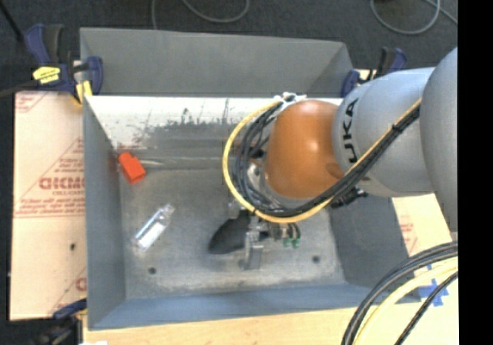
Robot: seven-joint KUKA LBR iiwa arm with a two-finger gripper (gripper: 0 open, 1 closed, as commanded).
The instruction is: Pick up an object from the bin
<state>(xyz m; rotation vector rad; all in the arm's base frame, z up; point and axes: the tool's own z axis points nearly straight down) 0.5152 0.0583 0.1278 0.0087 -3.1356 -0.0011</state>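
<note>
Down at six o'clock in the grey metal bin [208, 66]: gripper [251, 249], spread impossible to tell, just beside a black rounded lump [226, 238] at its nine. Might nudge the lump aside and close empty.

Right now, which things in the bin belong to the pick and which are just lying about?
In the job: gripper, low over the floor of the bin; black lump close beside it, the nearest thing and probably the one to be picked.
Lying about: orange block near the wall at the view's left; clear bottle, lying flat between that wall and the lump.
</note>
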